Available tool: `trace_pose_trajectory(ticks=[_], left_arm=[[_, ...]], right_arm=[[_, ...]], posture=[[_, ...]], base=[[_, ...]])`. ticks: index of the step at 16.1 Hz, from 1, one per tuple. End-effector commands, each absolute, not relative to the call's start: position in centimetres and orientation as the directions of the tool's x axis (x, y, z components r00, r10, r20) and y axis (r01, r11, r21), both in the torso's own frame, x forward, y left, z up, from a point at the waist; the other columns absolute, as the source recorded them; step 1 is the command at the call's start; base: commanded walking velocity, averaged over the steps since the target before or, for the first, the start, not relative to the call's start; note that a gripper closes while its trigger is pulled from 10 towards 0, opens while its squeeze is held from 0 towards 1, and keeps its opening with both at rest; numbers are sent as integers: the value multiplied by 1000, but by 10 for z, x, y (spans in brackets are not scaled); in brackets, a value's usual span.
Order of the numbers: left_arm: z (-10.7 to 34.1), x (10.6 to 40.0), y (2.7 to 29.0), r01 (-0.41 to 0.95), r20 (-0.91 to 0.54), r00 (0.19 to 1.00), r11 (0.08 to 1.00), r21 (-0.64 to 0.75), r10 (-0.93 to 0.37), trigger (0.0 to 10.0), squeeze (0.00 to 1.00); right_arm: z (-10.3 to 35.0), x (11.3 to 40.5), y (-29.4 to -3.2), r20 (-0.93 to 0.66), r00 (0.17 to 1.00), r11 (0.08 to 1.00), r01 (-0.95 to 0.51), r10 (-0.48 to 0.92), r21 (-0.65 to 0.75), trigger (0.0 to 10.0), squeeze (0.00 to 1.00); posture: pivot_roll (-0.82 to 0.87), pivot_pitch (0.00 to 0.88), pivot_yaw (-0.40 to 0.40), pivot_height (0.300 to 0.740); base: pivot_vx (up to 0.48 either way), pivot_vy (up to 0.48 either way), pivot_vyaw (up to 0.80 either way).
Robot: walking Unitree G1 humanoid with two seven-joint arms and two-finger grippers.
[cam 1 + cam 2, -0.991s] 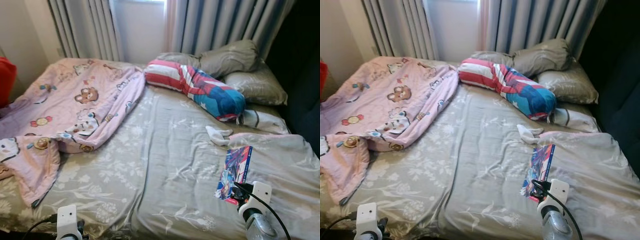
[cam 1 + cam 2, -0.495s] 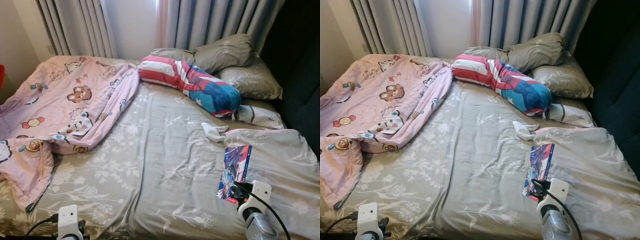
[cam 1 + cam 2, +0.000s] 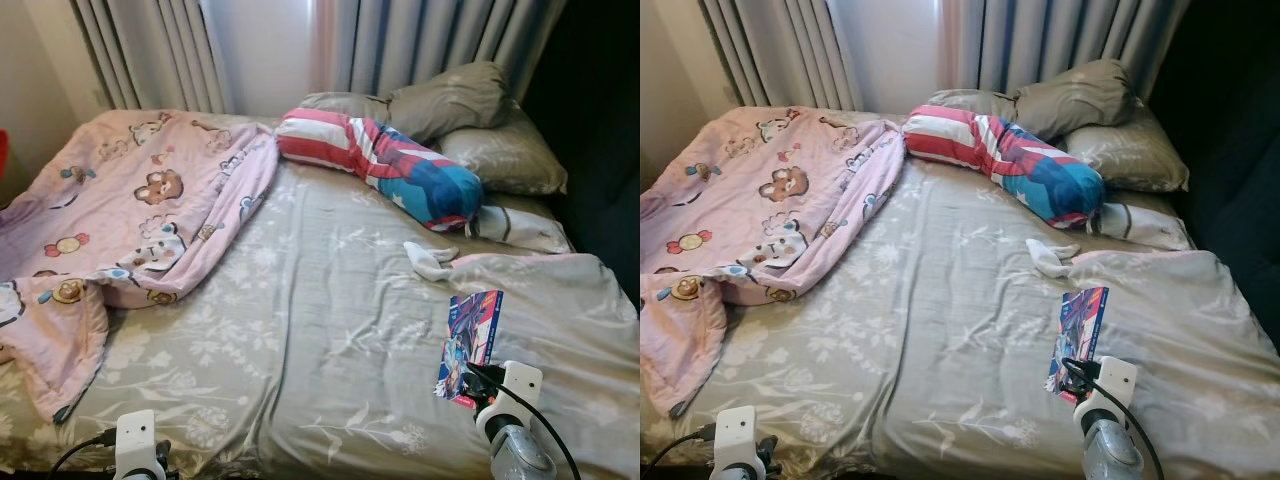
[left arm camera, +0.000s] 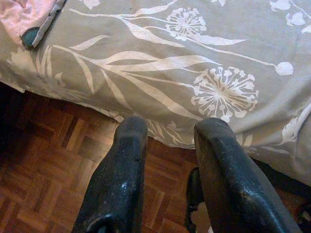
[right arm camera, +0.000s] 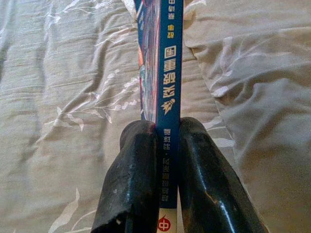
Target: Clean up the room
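Note:
A thin comic book (image 3: 468, 340) with a blue spine (image 5: 169, 63) is held upright over the right side of the bed, and my right gripper (image 5: 165, 145) is shut on its spine end. My right wrist (image 3: 505, 420) is low at the front right. My left gripper (image 4: 167, 141) hangs open at the bed's front edge over the wooden floor, with nothing between its fingers; its wrist (image 3: 135, 445) is at the front left. A white sock (image 3: 430, 260) lies on the grey floral sheet (image 3: 300, 330). A pink cartoon blanket (image 3: 120, 220) is crumpled on the left half.
A red, white and blue bolster pillow (image 3: 385, 170) and several grey pillows (image 3: 480, 120) lie at the bed's head before grey curtains (image 3: 430, 40). A grey duvet (image 3: 560, 320) is bunched at the right. Parquet floor (image 4: 43, 165) runs under the bed's front edge.
The camera has shifted slightly, showing more of the bed. My right gripper keeps its hold on the book in the same place; the left arm has not moved.

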State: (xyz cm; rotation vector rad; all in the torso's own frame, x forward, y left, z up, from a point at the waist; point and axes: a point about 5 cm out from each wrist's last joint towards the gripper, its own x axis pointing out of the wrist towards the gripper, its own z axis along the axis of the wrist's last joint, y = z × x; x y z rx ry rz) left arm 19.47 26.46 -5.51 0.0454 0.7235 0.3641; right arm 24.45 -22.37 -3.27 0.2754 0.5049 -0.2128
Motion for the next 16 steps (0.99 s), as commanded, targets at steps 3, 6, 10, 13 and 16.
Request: trace_pose_trajectory(ticks=[3, 6, 10, 13, 16], left_arm=[[-55, 195, 265, -291, -634, 699, 941, 172, 332, 10000, 0], [-55, 194, 265, -291, -635, 697, 941, 175, 334, 10000, 0], [-56, 193, 263, -287, -637, 697, 942, 173, 329, 10000, 0], [-56, 194, 262, -292, -634, 699, 942, 167, 329, 10000, 0], [-55, 195, 261, -294, -631, 702, 942, 165, 330, 10000, 0]], right_arm=[[-25, 251, -229, -470, 870, 942, 269, -149, 199, 10000, 0], [-25, 251, -229, -472, 869, 944, 264, -145, 197, 10000, 0], [-25, 252, -228, -471, 870, 945, 262, -142, 198, 10000, 0], [-24, 253, -229, -466, 874, 946, 257, -140, 197, 10000, 0], [-23, 253, -230, -464, 874, 947, 256, -142, 193, 10000, 0]], posture=[[135, 80, -50, 740], [140, 82, -56, 740], [140, 80, -58, 740], [135, 76, -64, 740], [137, 77, -66, 740]], base=[[0, 0, 0], [0, 0, 0], [0, -315, 0], [0, 0, 0], [0, 0, 0]])
